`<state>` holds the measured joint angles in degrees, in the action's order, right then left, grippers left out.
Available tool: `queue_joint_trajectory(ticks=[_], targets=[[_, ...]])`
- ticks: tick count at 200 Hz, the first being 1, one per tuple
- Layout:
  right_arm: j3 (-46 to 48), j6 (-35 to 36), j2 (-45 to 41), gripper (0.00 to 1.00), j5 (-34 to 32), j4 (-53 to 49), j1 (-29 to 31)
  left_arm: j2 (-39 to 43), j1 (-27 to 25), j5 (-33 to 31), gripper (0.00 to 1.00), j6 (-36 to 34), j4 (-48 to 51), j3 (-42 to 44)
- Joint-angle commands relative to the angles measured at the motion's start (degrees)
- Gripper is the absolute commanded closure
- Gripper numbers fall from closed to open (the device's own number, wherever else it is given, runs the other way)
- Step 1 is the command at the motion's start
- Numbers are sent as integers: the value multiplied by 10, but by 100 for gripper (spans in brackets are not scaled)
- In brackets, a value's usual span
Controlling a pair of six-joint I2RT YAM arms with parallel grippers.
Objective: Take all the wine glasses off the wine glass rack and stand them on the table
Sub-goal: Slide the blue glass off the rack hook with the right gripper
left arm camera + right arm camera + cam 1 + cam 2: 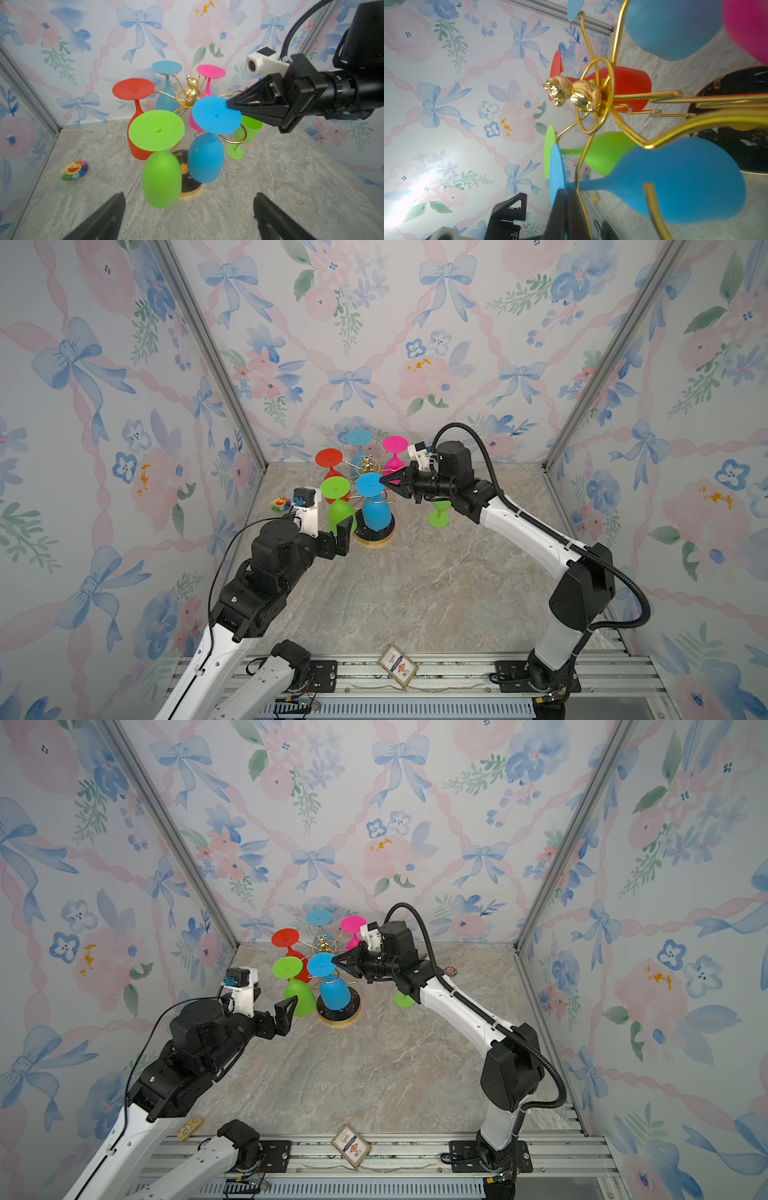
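**Right gripper** (228,105): jaws closed flat on the edge of the foot disc of the blue wine glass (205,158), a thin edge-on pinch.

**Left gripper** (340,536): jaws spread wide and empty, beside the green wine glass (161,182).

**Blue wine glass:** hangs bowl-down on the near side of the wine glass rack (192,91). Its stem passes through a wire loop, and the foot sits slightly tilted on top.
- Surface is matte and opaque, probably plastic.
- Judged light, stiff and not brittle, with fair grip.
- The thin foot offers only a narrow hold, so the glass may pivot in the pinch.
- The rounded bowl would suit wide-open jaws better.

**Wine glass rack:** polished gold wire with a bear figurine on top and a round black, gold-rimmed base. It could drag or tip if the foot snags on the loop.

**Also hung:** red glass (137,124), pale blue glass (166,97) and pink glass (211,71).

**Upright green glass** (249,128): stands on the marble-look table (291,187).
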<state>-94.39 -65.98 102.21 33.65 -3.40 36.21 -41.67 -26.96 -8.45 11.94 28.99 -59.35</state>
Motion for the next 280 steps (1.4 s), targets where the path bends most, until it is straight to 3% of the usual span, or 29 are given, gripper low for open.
queue_joint_trajectory(ticks=[1,280], targets=[[-25,-7,4,100,-1,26,-3,3,3,5,2,-14,13,-2],[-53,52,11,100,41,-51,20,3,3,3,2,-15,16,-4]])
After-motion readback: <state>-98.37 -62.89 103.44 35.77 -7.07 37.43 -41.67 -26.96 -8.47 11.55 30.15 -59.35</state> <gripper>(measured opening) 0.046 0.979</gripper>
